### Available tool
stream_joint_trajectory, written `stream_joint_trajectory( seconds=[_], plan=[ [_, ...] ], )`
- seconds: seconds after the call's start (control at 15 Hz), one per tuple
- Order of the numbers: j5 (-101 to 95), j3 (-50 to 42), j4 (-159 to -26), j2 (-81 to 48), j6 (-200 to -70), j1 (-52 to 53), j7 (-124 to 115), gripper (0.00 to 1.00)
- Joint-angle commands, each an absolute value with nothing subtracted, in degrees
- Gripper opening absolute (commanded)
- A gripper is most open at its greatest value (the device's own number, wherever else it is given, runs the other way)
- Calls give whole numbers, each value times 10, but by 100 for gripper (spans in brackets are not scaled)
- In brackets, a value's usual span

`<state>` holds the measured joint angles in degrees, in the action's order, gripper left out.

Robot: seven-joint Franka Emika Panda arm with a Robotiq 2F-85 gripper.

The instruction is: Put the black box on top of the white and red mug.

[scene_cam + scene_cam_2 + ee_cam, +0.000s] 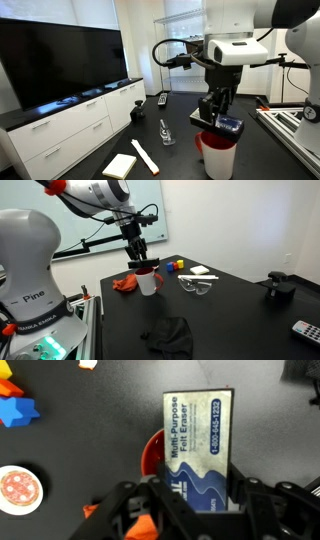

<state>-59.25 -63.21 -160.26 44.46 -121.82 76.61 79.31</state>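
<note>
Dark tabletop (230, 305), white-walled room. I am hanging over the mug (218, 158), my gripper (195, 505) pinching the black box (195, 440) by one end. The box is hovering just above the mug's red rim; I cannot tell whether it is touching.

Risk: in the wrist view the box is sitting off to one side of the mug's opening. Letting go now is likely inviting a tilt and a slide off the rim. The box looks clearly longer than the mug is wide, but I am working with little margin.

Nothing is blocking the drop. An orange scrap (125, 283) is lying just beside the mug. Black cloth (168, 335), goggles (197, 285) and toy blocks (15, 405) are lying well apart from the mug.
</note>
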Motion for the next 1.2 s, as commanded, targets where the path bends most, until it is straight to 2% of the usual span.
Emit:
stream_joint_trajectory(
  seconds=[0.0,0.13,0.2,0.53,0.6,0.8,0.87,1.13],
  plan=[
    [-593,-633,-1603,443,-1218,766,793,56],
    [-593,-633,-1603,441,-1218,766,793,56],
    [-593,-633,-1603,441,-1218,766,793,31],
    [-592,-639,-1605,434,-1218,772,793,31],
    [-592,-640,-1606,432,-1218,773,793,56],
    [-592,-643,-1606,428,-1218,773,793,56],
    [-592,-643,-1606,428,-1218,773,793,31],
    [-589,-647,-1602,425,-1225,780,796,31]
  ],
)
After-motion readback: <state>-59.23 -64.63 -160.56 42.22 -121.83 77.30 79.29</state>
